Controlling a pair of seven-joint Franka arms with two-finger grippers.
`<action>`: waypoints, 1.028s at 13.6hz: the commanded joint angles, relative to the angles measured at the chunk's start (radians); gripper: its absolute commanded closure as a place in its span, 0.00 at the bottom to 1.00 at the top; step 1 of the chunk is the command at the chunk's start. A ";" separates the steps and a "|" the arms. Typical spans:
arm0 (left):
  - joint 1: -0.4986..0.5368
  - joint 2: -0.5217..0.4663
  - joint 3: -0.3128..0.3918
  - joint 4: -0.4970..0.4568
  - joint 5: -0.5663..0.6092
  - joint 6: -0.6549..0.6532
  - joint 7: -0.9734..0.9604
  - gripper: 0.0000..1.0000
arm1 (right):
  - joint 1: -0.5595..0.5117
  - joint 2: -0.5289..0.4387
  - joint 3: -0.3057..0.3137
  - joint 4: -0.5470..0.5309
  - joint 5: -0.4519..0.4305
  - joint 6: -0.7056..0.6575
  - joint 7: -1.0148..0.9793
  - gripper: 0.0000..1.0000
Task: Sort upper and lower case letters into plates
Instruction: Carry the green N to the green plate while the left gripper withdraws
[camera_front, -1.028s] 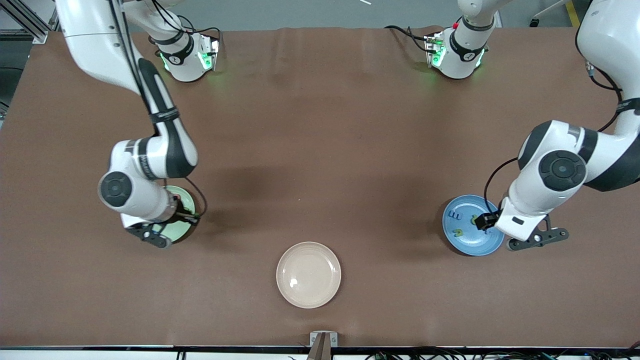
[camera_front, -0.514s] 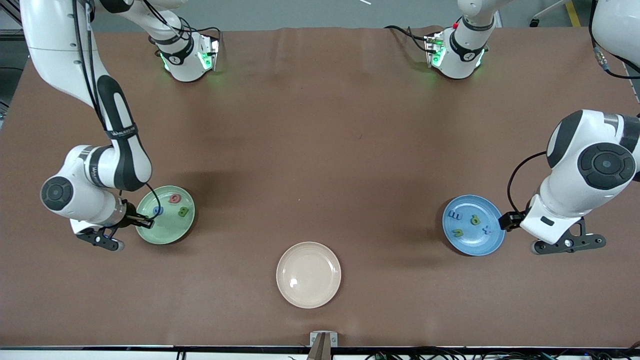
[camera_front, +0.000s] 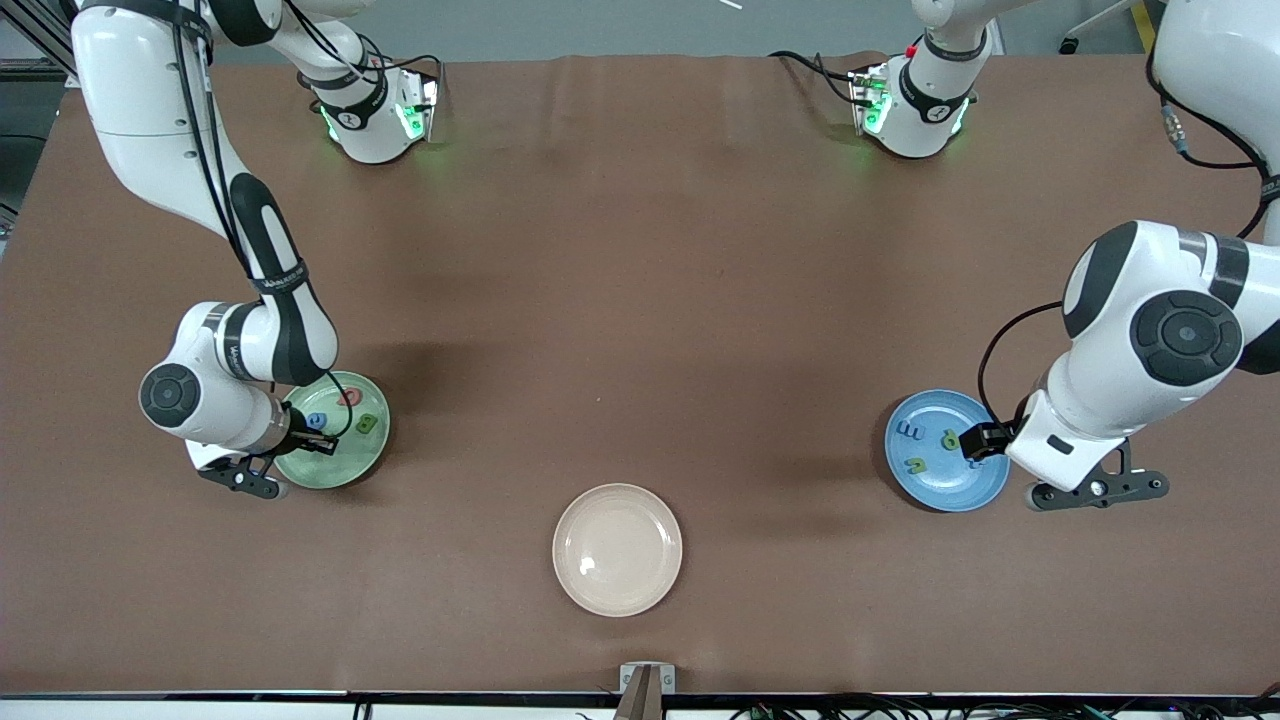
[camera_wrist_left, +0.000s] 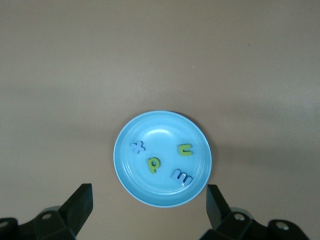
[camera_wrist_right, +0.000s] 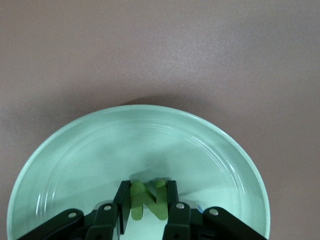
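Note:
The mint green plate (camera_front: 345, 462) lies toward the right arm's end of the table and holds a blue, a red and a green letter. My right gripper (camera_front: 316, 443) hangs low over this plate (camera_wrist_right: 150, 140). In the right wrist view the gripper (camera_wrist_right: 148, 192) is shut on a green letter N (camera_wrist_right: 148, 201). The blue plate (camera_front: 940, 487) lies toward the left arm's end. In the left wrist view this plate (camera_wrist_left: 160, 134) holds a lilac x (camera_wrist_left: 137, 146), a green p (camera_wrist_left: 153, 163), a green u (camera_wrist_left: 185, 149) and a blue m (camera_wrist_left: 181, 176). My left gripper (camera_wrist_left: 148, 207) is open and empty above the plate's edge (camera_front: 975, 442).
A cream-beige plate (camera_front: 617, 549) lies empty near the front edge, midway between the two other plates. The brown table (camera_front: 640, 300) stretches between the arms' bases.
Over the last half second both arms swung back inward. The right gripper came over the mint plate, the left gripper over the blue plate's edge, covering the x in the front view.

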 joint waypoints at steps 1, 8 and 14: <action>-0.194 -0.130 0.298 0.001 -0.234 -0.025 0.094 0.00 | -0.002 -0.010 0.008 -0.012 0.001 0.001 0.006 0.96; -0.234 -0.350 0.383 -0.077 -0.355 -0.161 0.176 0.00 | -0.008 -0.006 0.022 -0.008 0.035 -0.003 -0.003 0.54; -0.283 -0.510 0.502 -0.077 -0.376 -0.307 0.406 0.00 | -0.007 -0.062 0.017 0.096 0.021 -0.183 -0.007 0.00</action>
